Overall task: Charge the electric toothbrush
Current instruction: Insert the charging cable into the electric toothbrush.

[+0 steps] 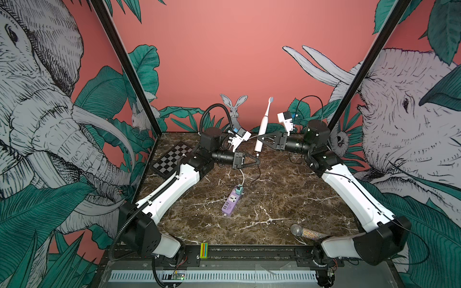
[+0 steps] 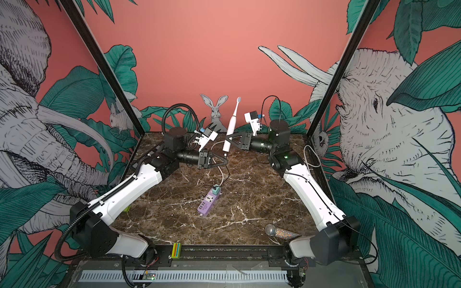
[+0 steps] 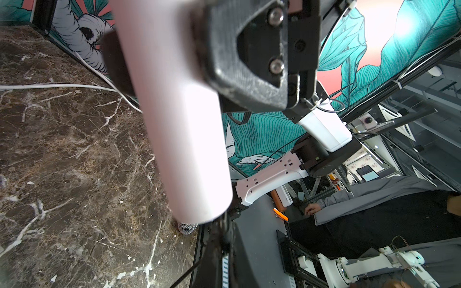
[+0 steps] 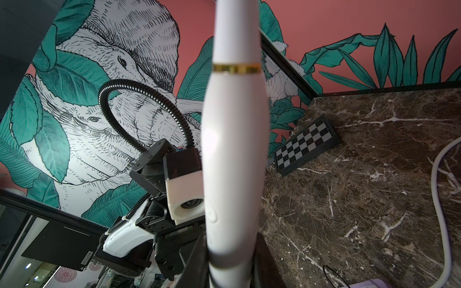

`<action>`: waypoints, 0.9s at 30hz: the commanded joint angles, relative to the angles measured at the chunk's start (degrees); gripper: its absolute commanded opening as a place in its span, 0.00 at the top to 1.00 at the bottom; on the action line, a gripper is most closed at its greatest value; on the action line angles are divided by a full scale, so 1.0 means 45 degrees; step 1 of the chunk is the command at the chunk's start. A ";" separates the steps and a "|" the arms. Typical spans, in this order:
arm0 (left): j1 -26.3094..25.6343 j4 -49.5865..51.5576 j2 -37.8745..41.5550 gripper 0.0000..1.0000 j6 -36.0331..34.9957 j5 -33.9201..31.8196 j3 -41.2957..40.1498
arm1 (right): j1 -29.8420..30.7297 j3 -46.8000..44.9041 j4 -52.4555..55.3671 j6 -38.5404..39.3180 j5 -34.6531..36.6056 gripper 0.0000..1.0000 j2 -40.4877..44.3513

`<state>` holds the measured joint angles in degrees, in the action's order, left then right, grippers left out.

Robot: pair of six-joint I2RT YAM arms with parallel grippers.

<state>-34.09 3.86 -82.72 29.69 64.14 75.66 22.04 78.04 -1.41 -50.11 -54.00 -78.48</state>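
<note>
My right claw (image 1: pixel 260 141) hugs slim white toothbrush (image 1: pixel 264 124) by fat handle, behind purple power strip (image 1: pixel 232 202) | light, stiff, slippery (I guess) | left claw (image 1: pixel 257 160) pinches black cable (image 1: pixel 259 172)

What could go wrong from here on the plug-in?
1. Right pincer holds the electric toothbrush tilted, low on its handle; an upward push may pivot it.
2. Left pincer pinches the small cable plug at its very tips, just under the handle's base; it could slip or miss.
3. The black lead to the power strip looks short; lifting may drag the strip.
</note>
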 commanded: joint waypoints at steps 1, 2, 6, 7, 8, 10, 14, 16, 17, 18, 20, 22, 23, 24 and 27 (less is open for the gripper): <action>-0.0044 0.0525 0.0042 1.00 -0.0409 0.0038 0.0113 | -0.0041 0.0285 -0.0539 0.0293 -0.0469 1.00 0.0232; -0.0043 0.0615 0.0032 1.00 -0.0482 0.0044 0.0121 | -0.0042 0.0311 -0.0433 0.0393 -0.0546 1.00 0.0246; -0.0022 0.0627 -0.0017 1.00 -0.0524 0.0086 0.0142 | -0.0045 0.0392 -0.0101 0.0610 -0.0595 1.00 0.0266; -0.0028 0.0617 -0.0017 1.00 -0.0543 0.0102 0.0159 | -0.0051 0.0382 -0.0101 0.0598 -0.0616 1.00 0.0280; -0.0023 0.0623 0.0002 1.00 -0.0546 0.0083 0.0145 | -0.0049 0.0373 -0.0110 0.0588 -0.0637 1.00 0.0290; -0.0023 0.0627 0.0051 1.00 -0.0582 0.0102 0.0122 | -0.0036 0.0334 -0.0059 0.0653 -0.0640 1.00 0.0324; -0.0023 0.0607 0.0088 1.00 -0.0637 0.0117 0.0119 | -0.0046 0.0276 0.0076 0.0691 -0.0748 1.00 0.0369; -0.0023 0.0606 0.0081 1.00 -0.0647 0.0127 0.0126 | -0.0039 0.0208 0.0069 0.0705 -0.0759 1.00 0.0404; -0.0023 0.0607 0.0081 1.00 -0.0642 0.0132 0.0102 | -0.0050 0.0174 0.0040 0.0687 -0.0767 1.00 0.0446; -0.0023 0.0608 0.0081 1.00 -0.0632 0.0122 0.0118 | -0.0038 0.0130 -0.0060 0.0597 -0.0788 1.00 0.0485; -0.0034 0.0608 0.0081 1.00 -0.0636 0.0113 0.0111 | -0.0030 0.0051 -0.0221 0.0481 -0.0831 1.00 0.0521; -0.0023 0.0607 0.0071 1.00 -0.0624 0.0132 0.0104 | -0.0023 0.0003 -0.0179 0.0471 -0.0813 1.00 0.0563; -0.0023 0.0588 0.0077 1.00 -0.0622 0.0160 0.0105 | -0.0025 -0.0035 -0.0198 0.0452 -0.0793 1.00 0.0577; -0.0028 0.0588 0.0081 1.00 -0.0627 0.0167 0.0102 | -0.0023 -0.0056 -0.0214 0.0434 -0.0784 1.00 0.0584; -0.0025 0.0569 0.0118 1.00 -0.0641 0.0179 0.0099 | -0.0003 -0.0115 -0.0239 0.0402 -0.0764 1.00 0.0588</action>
<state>-34.09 6.52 -82.83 27.42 64.07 75.66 22.06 77.84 0.95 -48.25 -56.45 -77.52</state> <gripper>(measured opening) 0.061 0.229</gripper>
